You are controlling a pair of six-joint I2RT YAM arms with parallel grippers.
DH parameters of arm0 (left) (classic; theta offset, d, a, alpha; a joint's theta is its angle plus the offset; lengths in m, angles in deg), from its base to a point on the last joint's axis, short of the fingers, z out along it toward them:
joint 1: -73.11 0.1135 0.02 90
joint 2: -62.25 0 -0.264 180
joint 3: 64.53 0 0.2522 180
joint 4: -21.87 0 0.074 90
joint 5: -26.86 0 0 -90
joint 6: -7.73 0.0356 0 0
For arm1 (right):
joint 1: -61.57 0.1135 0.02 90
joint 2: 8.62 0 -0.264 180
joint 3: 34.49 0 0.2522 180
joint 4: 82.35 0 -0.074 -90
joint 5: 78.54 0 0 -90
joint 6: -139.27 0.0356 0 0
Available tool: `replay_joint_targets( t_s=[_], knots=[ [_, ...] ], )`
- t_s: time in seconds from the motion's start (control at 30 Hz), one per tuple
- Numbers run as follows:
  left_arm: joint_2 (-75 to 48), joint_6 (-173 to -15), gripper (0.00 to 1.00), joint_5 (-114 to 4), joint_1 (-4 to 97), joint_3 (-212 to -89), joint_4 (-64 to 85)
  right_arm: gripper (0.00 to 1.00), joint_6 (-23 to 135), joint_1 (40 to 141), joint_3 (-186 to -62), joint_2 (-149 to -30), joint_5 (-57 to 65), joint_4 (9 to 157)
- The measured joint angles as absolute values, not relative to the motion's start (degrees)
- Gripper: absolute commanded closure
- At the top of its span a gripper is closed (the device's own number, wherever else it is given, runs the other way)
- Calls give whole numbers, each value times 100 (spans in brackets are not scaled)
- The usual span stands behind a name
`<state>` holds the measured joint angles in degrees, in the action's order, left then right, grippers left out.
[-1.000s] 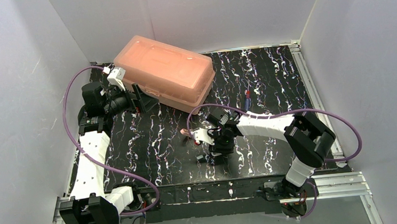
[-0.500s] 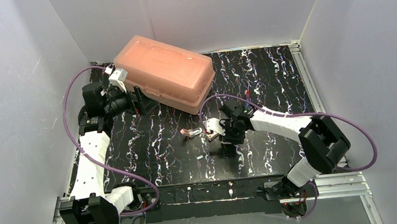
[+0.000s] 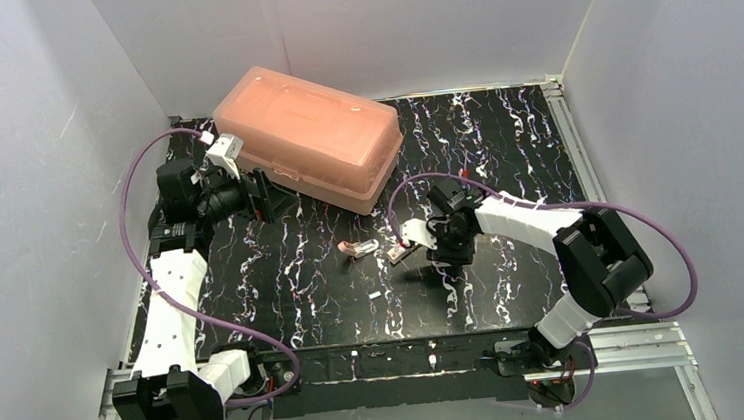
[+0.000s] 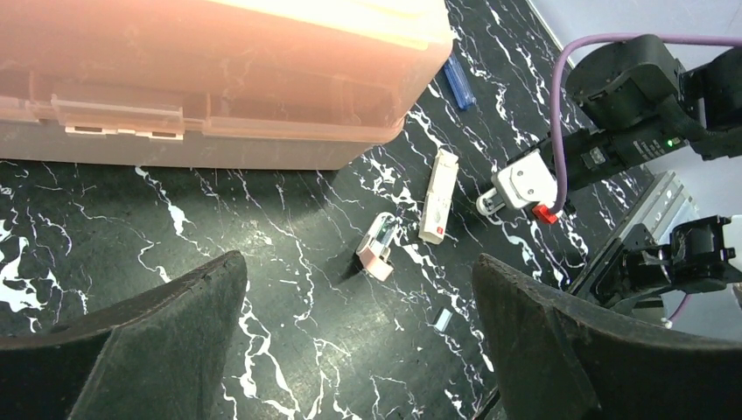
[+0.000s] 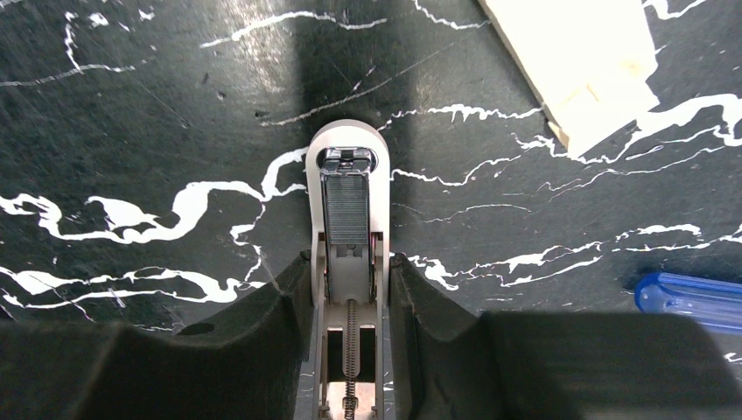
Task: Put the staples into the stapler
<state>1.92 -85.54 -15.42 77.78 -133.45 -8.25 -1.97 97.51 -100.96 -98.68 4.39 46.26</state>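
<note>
My right gripper [image 5: 350, 262] is shut on the white stapler [image 5: 348, 175], which lies open with its rounded tip pointing away over the table. A strip of staples [image 5: 347, 206] sits in its channel, with the spring behind it. The cream staple box [image 5: 582, 66] lies just beyond, to the right. From above, the right gripper [image 3: 439, 247] is mid-table beside that box [image 3: 401, 253]. A short loose strip of staples [image 4: 444, 319] lies on the table. My left gripper [image 4: 357, 259] is open and empty, hovering by the orange case; from above the left gripper [image 3: 264, 193] is at far left.
A large orange plastic case [image 3: 307, 140] stands at the back left. A small pink and clear object [image 4: 378, 248] lies left of the staple box. A blue pen-like item [image 4: 458, 83] lies beyond the right gripper. White walls surround the black marbled table [image 3: 284, 287].
My right gripper has moved from the near middle of the table away and to the right, carrying the stapler. The left gripper stayed about in place.
</note>
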Motion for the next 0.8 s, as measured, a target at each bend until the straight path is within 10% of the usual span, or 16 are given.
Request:
replay_joint_targets(
  t_s=[0.43, 0.8],
  knots=[
    [222, -7221, 2, -1340, 7710, -12941, -1116, 25, -451, 9640, -10107, -10023, 225, 4639],
    [-110, -5470, 4, -1915, 6169, -12104, -1212, 21, -101, 9640, -10327, -9993, -337, 4628]
  ],
)
